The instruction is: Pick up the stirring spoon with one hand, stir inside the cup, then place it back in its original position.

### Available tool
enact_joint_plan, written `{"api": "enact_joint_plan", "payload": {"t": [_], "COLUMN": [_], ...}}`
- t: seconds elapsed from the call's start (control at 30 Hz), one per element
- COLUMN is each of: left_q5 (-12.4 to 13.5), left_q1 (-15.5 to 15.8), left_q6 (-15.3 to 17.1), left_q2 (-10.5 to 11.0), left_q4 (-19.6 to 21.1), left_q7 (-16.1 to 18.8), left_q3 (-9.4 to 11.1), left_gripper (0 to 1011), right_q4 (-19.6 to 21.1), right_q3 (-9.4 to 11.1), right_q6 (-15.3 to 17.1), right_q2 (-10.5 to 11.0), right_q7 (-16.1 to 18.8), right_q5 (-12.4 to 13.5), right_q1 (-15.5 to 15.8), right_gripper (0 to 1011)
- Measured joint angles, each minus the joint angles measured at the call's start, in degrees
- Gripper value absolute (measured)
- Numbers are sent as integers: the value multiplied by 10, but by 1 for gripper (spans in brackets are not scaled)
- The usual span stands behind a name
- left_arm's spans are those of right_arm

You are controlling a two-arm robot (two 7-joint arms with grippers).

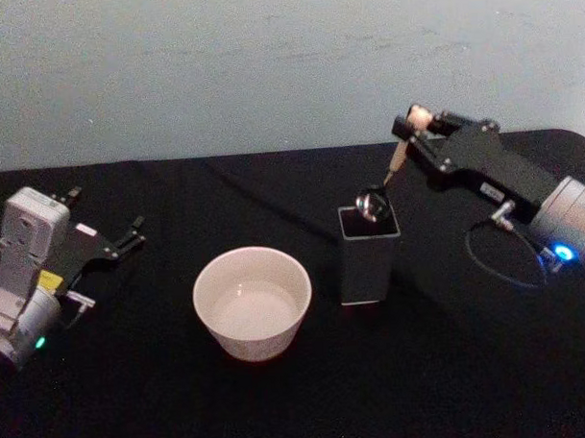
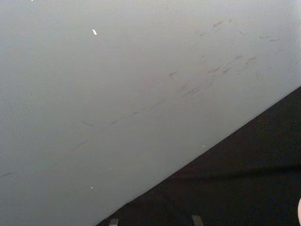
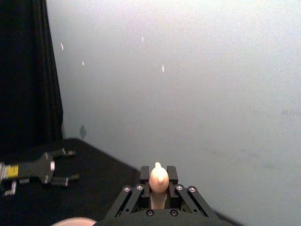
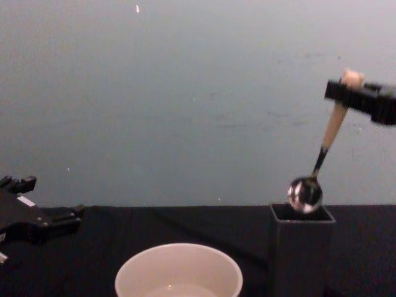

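Where it hangs, right pincer [image 1: 414,121] clamps stirring spoon [image 1: 397,160].

Stirring spoon [image 4: 334,127] tilted, bowl over dark holder [image 4: 301,247] mouth; cream cup [image 1: 253,340] beside.

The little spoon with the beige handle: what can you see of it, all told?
The stirring spoon has a shiny round metal bowl, a thin dark neck and a beige handle with a rounded top. The right gripper is shut on the handle's upper end. It hangs tilted, bowl down, just at the open mouth of the dark holder; whether it touches the rim is unclear.
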State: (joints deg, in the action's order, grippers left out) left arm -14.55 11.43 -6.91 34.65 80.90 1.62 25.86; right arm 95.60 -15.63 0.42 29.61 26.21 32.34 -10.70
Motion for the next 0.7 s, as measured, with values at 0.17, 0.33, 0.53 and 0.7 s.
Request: {"api": "enact_joint_plan", "payload": {"t": [0.17, 0.33, 0.53, 0.7], "left_q5": [0, 0, 0, 0], "left_q1": [0, 0, 0, 0], "left_q6": [0, 0, 0, 0], "left_q2": [0, 0, 0, 0], "left_q4": [0, 0, 0, 0], "left_q7": [0, 0, 0, 0], "left_q3": [0, 0, 0, 0], "left_gripper": [1001, 1001, 1001, 1001], "right_q4": [14, 9, -9, -26], "right_q3": [8, -2, -34, -64], "right_q6": [-16, -24, -29, -35], "right_q2": [1, -5, -20, -33], "right_q7": [4, 11, 30, 52], "right_q5": [10, 10, 6, 3], "right_q1": [-10, -26, -46, -61], "right_gripper": [212, 212, 212, 212]}}
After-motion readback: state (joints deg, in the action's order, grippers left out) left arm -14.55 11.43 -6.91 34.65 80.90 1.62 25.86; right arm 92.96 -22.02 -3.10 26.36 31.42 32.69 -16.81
